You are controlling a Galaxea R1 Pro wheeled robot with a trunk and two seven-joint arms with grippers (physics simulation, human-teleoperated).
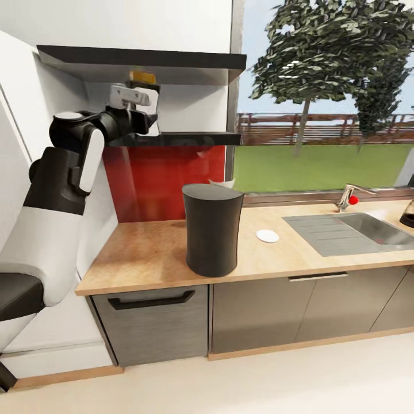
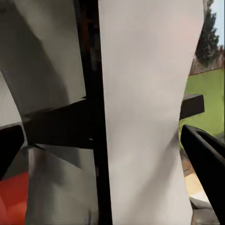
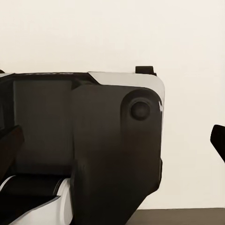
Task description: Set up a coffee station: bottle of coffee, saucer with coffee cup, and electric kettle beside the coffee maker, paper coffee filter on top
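**Bottle of coffee on the shelf, at my left claw**

Bottle of coffee (image 1: 141, 77) stands on the kitchen shelf (image 1: 190, 138), right at my left gripper (image 1: 140, 109); whether I grip it, I cannot tell. Below, coffee maker (image 1: 211, 229) and saucer (image 1: 267, 236) sit on the kitchen countertop (image 1: 144, 253).

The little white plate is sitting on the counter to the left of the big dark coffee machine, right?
Not quite. The head view shows the saucer on the kitchen countertop, but to the right of the coffee maker, between it and the sink.
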